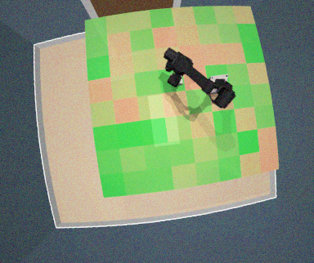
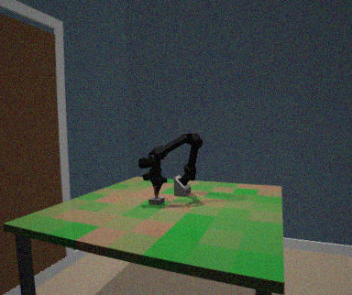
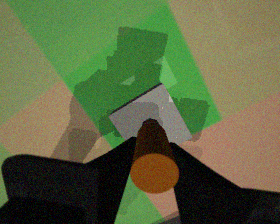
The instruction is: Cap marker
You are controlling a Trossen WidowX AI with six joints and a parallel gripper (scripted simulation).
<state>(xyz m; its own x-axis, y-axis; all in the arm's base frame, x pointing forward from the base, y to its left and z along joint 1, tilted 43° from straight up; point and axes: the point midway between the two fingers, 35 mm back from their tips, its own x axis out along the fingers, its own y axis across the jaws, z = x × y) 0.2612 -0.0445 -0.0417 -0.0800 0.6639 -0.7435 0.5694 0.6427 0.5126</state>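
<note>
The grey holder block stands on the table under the gripper. My gripper points down just above the block and is shut on the cap. The cap shows its round orange end towards the wrist camera, with its dark brown side running down between the fingertips. It is in line with the marker over the block. The marker is almost wholly hidden by the cap and fingers, so how far the cap sits down on it cannot be told. In the top view the arm covers most of the block.
The arm's white and grey base mount stands on the patchwork table, a short way from the holder block. The arm arches between the two. Its shadow falls across the table and block.
</note>
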